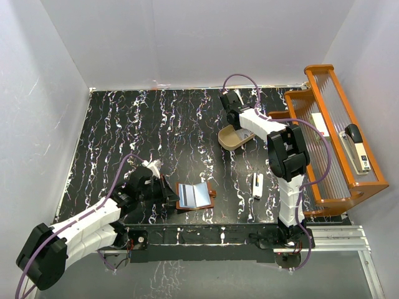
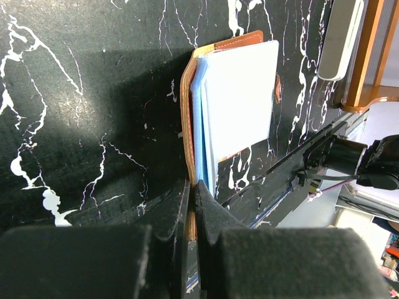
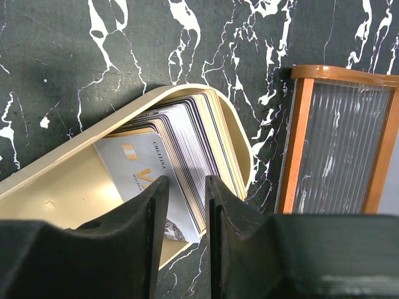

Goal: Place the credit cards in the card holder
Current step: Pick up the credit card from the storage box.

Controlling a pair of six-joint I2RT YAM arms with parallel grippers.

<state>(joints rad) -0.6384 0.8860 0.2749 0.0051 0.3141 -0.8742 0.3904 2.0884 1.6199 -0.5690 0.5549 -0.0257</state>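
Top cam overhead, wrist cams close; L shares card holder (image 1: 195, 195).

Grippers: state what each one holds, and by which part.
Left gripper is shut on the card holder, at its brown cover edge. Right gripper straddles the credit cards in the tan tray; a grip cannot be told.

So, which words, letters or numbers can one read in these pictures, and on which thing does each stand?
"V": a large gold letter on the front credit card standing in the tan tray.
Small dark print beside it on the same card: too blurred to read.
card holder, white stick, stapler: no text can be read.
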